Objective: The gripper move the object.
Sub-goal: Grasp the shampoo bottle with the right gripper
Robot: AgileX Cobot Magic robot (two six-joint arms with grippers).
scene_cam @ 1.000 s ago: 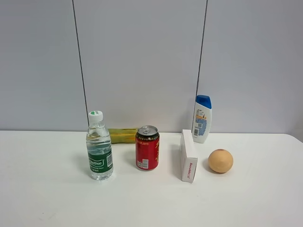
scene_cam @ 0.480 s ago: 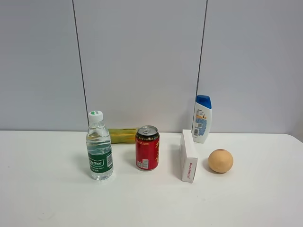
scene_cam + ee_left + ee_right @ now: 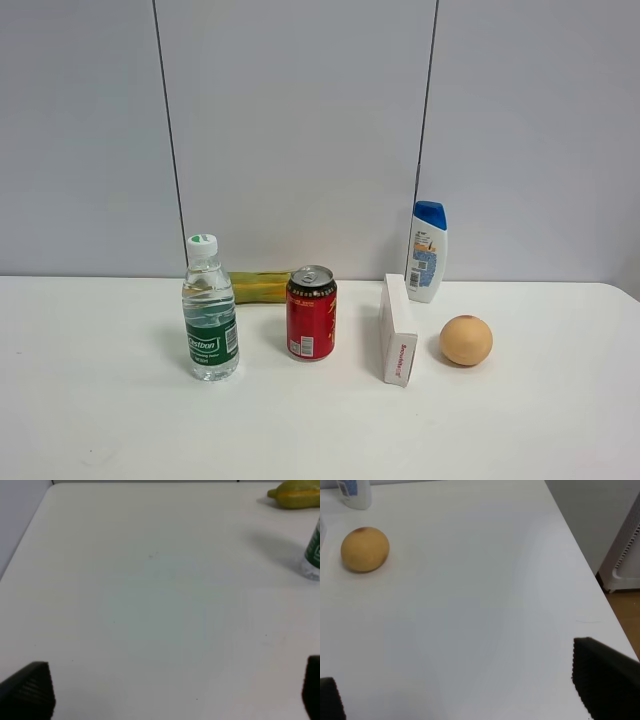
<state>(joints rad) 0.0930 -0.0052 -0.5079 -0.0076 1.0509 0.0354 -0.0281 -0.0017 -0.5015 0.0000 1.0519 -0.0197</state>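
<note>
White plastic shampoo bottle with the blue cap and blue-orange label (image 3: 427, 252) was the thing to move, and it stood upright at the back of the white tabletop (image 3: 100, 410), close to the grey wall, on the right-hand side of the overhead view. So its long axis ran straight up and down, which I'd guess meant a side-on pinch around the body rather than a grab from above. Neither arm showed in the overhead shot. The right gripper (image 3: 452, 680) was spread wide with nothing between its black fingers (image 3: 605, 680), hanging over bare tabletop near the right edge. From there the bottle sat ahead of it and well apart, with the round orange fruit (image 3: 365, 549) roughly on the way, so the reach would have to skirt that. The left gripper (image 3: 175, 680) was also wide open and empty, parked on the far left, only seeing the base of the clear green-labelled water bottle (image 3: 313, 555) and the yellowish-green fruit (image 3: 295, 493). Right arm was clearly the nearer one, imo. The narrow white box (image 3: 397, 330) stood just in front of the bottle too, not touching it, another thing not to clip.
</note>
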